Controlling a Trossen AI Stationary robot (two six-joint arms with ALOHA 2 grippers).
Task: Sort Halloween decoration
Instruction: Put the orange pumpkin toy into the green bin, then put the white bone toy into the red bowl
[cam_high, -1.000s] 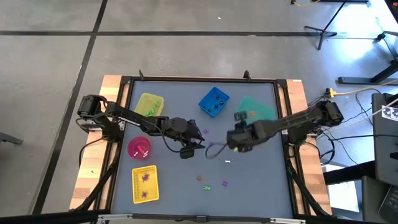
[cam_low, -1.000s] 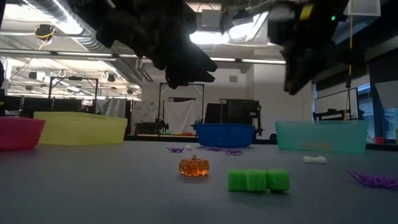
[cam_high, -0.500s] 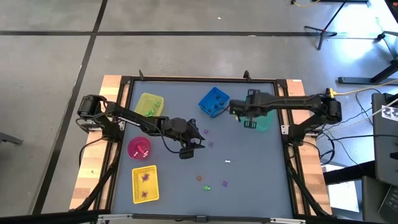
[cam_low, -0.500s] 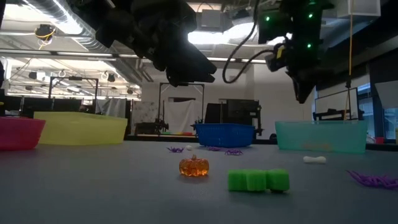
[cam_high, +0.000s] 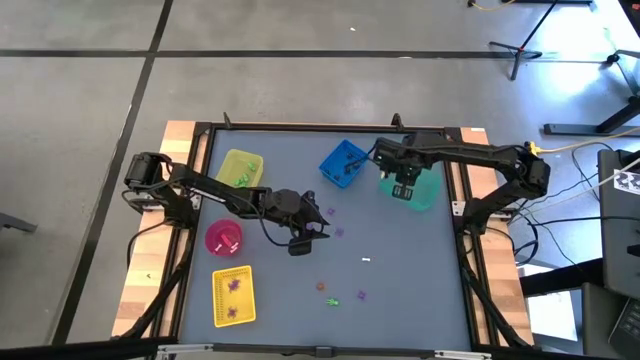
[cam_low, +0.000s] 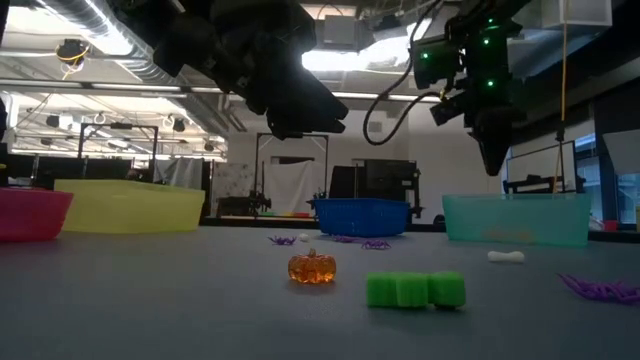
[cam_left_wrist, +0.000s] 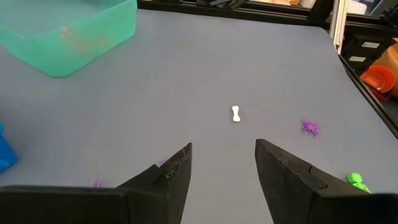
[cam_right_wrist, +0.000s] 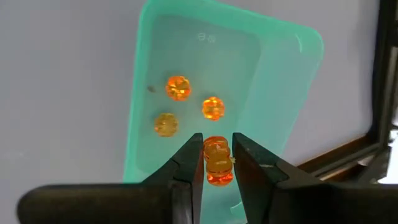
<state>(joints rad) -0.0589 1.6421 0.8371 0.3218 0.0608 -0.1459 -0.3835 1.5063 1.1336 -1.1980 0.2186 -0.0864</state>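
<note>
Pumpkin held over the teal bin.

Nearest me on the grey table (cam_high: 400, 270) lie an orange pumpkin (cam_low: 311, 267), a green piece (cam_low: 415, 289), a purple spider (cam_low: 603, 289) and a white bone (cam_low: 505, 256). Mid-table, the left gripper (cam_left_wrist: 222, 162) hovers with its fingers spread and nothing between them. Farther back, the right gripper (cam_right_wrist: 217, 163) hangs above the teal bin (cam_high: 424, 190), its fingers close around a small orange pumpkin trinket (cam_right_wrist: 217, 160); three more orange pumpkins (cam_right_wrist: 178, 87) sit in that bin. Blue bin (cam_high: 343, 163), yellow bin (cam_high: 240, 168), pink bowl (cam_high: 223, 237) and a yellow tray (cam_high: 233, 296) hold other trinkets.
</note>
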